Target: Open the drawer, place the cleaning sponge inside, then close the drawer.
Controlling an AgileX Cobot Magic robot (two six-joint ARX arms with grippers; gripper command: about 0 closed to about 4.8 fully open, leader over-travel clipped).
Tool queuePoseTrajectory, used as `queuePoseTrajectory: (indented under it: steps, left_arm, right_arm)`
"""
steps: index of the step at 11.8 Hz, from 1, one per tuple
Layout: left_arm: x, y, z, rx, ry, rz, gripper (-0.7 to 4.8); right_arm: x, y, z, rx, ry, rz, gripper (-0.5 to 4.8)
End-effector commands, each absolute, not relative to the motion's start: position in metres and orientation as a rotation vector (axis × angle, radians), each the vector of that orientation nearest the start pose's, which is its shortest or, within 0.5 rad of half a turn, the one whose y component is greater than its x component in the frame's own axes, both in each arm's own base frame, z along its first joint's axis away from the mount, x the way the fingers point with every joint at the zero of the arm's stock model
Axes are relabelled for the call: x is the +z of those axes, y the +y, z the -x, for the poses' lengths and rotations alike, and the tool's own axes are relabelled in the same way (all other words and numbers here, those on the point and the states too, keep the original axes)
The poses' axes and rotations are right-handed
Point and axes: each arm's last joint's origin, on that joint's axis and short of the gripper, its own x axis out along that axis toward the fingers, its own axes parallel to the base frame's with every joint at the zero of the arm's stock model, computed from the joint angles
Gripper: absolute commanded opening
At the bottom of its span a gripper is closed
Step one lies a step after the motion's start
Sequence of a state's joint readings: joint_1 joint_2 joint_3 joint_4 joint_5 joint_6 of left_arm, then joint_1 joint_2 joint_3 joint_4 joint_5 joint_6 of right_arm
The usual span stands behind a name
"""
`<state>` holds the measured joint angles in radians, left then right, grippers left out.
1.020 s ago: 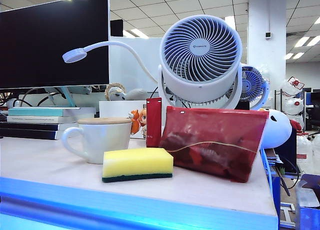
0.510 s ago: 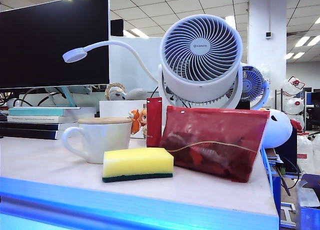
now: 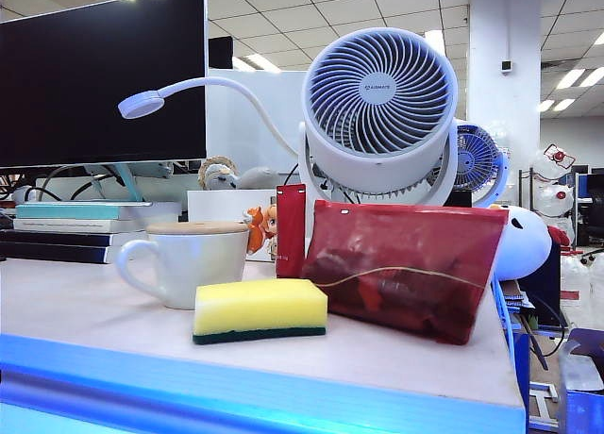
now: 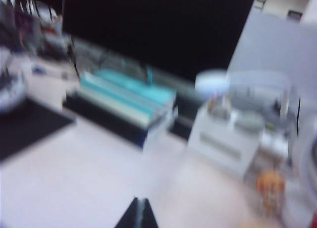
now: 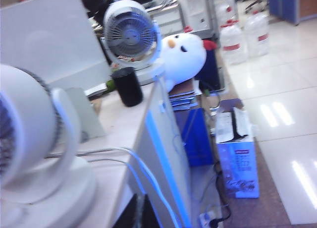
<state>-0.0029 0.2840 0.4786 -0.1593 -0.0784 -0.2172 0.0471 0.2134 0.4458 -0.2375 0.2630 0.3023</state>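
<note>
The cleaning sponge (image 3: 260, 307), a yellow block with a dark green underside, lies flat on the white desk top near its front edge. Below that edge the drawer (image 3: 236, 387) front shows as a bright blue band, closed flush with the desk. Neither gripper appears in the exterior view. In the blurred left wrist view my left gripper (image 4: 140, 202) is shut and empty, hovering over bare desk top short of the stacked books (image 4: 124, 101). My right gripper (image 5: 140, 198) is shut and empty above the desk's right end, beside the big fan's base (image 5: 29, 139).
A white mug (image 3: 189, 262) stands just behind the sponge on the left, and a red translucent pouch (image 3: 406, 264) leans on the right. Behind them are a large white fan (image 3: 377, 104), a monitor (image 3: 104, 75) and a gooseneck lamp (image 3: 142, 104). A box (image 5: 237, 158) sits on the floor to the right.
</note>
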Motion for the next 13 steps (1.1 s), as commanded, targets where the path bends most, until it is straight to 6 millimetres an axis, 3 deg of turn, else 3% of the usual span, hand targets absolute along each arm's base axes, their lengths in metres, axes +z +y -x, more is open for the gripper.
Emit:
queuePoseTrajectory:
  steps: [1,3,6,7,8,12,13]
  left_arm:
    - [0.347,0.002,-0.117,0.081,-0.001,0.142,-0.05]
    - [0.383,-0.005,-0.146,-0.166,0.167,0.074,-0.05]
    - [0.405,-0.017,-0.149,-0.389,0.292,0.039,-0.05]
    - [0.409,-0.022,-0.143,-0.441,0.324,-0.025,-0.05]
    - [0.410,-0.035,-0.132,-0.584,0.388,-0.074,-0.05]
    - [0.409,-0.042,-0.129,-0.636,0.394,-0.087,-0.05]
    - [0.409,-0.042,-0.129,-0.636,0.394,-0.087,-0.05]
  right_arm:
    - [0.314,0.000,-0.101,-0.131,0.002,-0.308,-0.04]
    - [0.337,0.002,-0.127,-0.088,0.028,-0.312,-0.04]
    - [0.342,0.007,-0.149,0.039,0.071,-0.463,-0.04]
    - [0.338,0.011,-0.159,0.149,0.126,-0.523,-0.04]
    - [0.321,0.019,-0.181,0.368,0.309,-0.557,-0.04]
    - [0.299,0.026,-0.200,0.511,0.558,-0.744,-0.04]
    - [0.284,0.026,-0.205,0.517,0.660,-0.774,-0.04]
